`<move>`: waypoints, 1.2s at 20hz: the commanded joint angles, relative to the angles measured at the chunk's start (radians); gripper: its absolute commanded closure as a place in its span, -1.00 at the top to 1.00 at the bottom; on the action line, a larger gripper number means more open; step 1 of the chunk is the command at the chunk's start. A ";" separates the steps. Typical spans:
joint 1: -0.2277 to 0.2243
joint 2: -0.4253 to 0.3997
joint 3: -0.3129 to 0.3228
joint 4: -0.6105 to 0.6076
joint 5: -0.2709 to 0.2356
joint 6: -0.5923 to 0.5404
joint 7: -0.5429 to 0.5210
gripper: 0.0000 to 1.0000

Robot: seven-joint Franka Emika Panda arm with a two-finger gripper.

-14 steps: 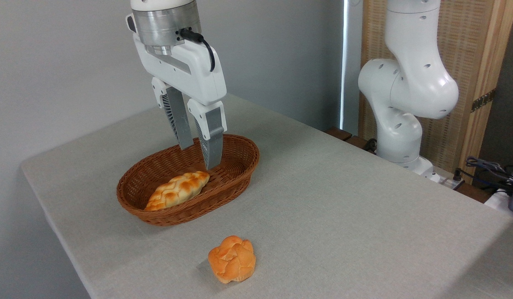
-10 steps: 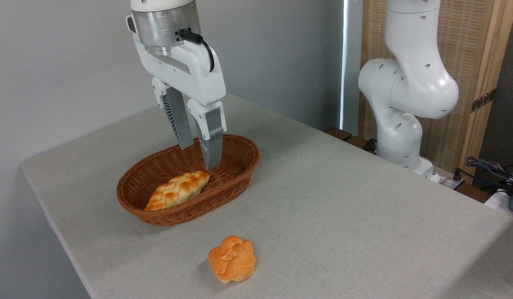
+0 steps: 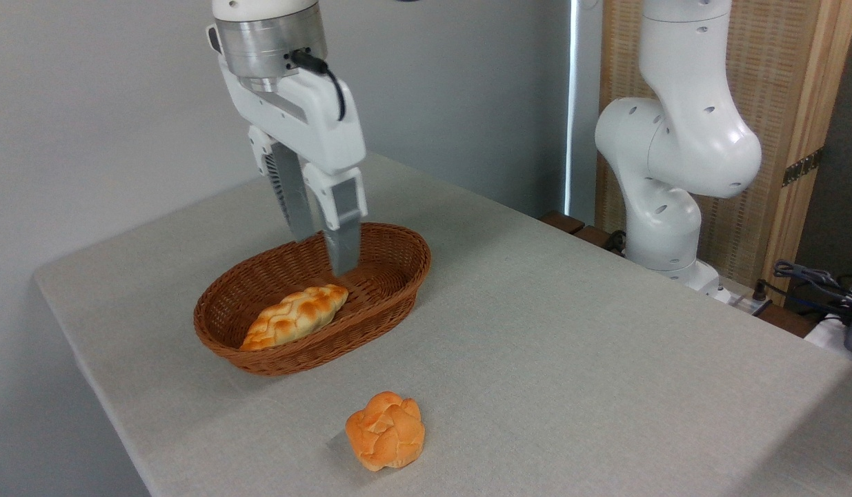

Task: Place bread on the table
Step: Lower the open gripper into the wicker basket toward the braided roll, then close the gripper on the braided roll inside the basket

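Note:
The bread (image 3: 296,316), a pale yellow braided loaf with golden-brown patches, lies in the front half of a brown oval wicker basket (image 3: 406,276) on the table (image 3: 577,345). My gripper (image 3: 323,254) hangs point-down high above the loaf and nearer the camera. It is open, with nothing between its fingers, and touches neither the loaf nor the basket.
A small round orange knotted bun (image 3: 385,430) sits on the cloth in front of the basket. The arm's white base (image 3: 664,228) stands at the table's far right edge, with cables (image 3: 812,276) beside it. The table's left edge runs close to the basket.
The gripper has shifted slightly left. The bread, basket and bun have not moved.

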 commanded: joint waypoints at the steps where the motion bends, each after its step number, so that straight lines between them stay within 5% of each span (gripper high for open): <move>1: 0.012 -0.054 -0.091 -0.140 -0.088 0.174 -0.105 1.00; 7: 0.009 -0.093 -0.234 -0.358 -0.085 0.403 -0.223 1.00; 9: 0.003 -0.093 -0.237 -0.393 -0.067 0.409 -0.214 1.00; 13: 0.000 -0.088 -0.240 -0.458 0.054 0.441 -0.214 1.00; 24: 0.000 -0.042 -0.257 -0.471 0.063 0.547 -0.226 1.00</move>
